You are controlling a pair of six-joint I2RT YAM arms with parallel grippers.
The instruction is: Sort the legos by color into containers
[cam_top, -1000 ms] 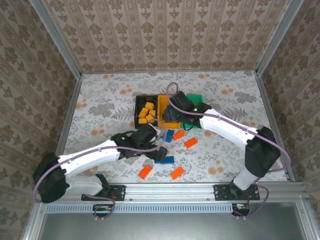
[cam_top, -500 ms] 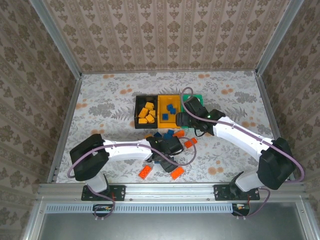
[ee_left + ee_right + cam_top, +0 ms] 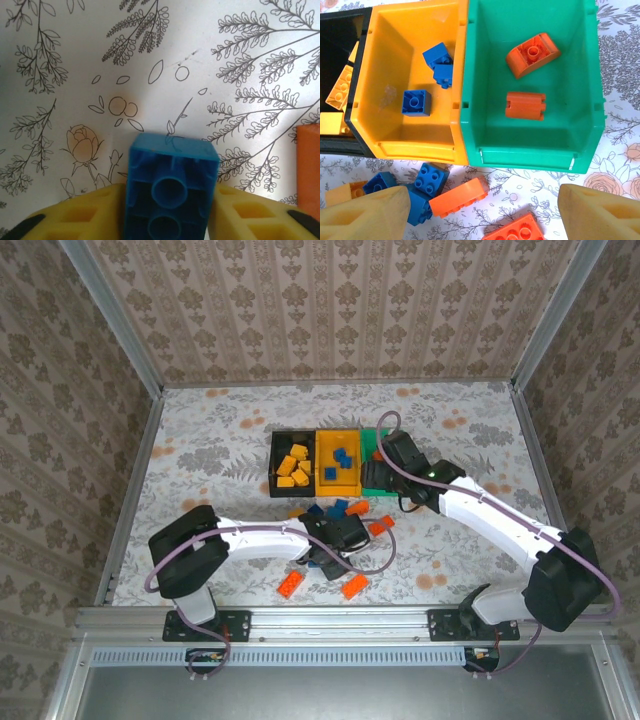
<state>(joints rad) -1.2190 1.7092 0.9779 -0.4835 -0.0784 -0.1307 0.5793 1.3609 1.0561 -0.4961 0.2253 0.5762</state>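
Bins number three, joined in a row near the middle of the table (image 3: 200, 455). They are a black bin (image 3: 273, 465), a yellow bin (image 3: 338, 487) at its 3 o'clock, and a green bin (image 3: 371, 443) at 3 o'clock again.

There are two arms. The right gripper (image 3: 484, 200) hangs over the green bin's near wall with its pads (image 3: 365, 215) spread wide and nothing between them. The left gripper (image 3: 172, 220), at 6 o'clock of the yellow bin, is clamped on one blue lego (image 3: 172, 195), with a pad against each side.

From the right wrist, the green bin holds two red legos (image 3: 525, 105) and the yellow bin holds three blue legos (image 3: 416, 102). From above, the black bin holds about five yellow legos (image 3: 293, 466), which run together and are hard to count.

Loose legos lie on the table at 6 o'clock of the bins:
- four red ones (image 3: 354, 587)
- three blue ones (image 3: 431, 179)
- one yellow one (image 3: 297, 511)

The table wears a white cloth printed with grey foliage and orange blossoms. Beige patterned wallpaper (image 3: 340, 310) closes three sides, and a metal rail (image 3: 340, 620) runs along the near edge.

From above, the right arm (image 3: 490, 520) covers much of the green bin. The right wrist view cuts off the black bin at 9 o'clock. In the left wrist view, the near end of the held lego is cut off, and a red lego (image 3: 308, 170) at 3 o'clock is cropped. I cannot tell whether the held lego touches the cloth.
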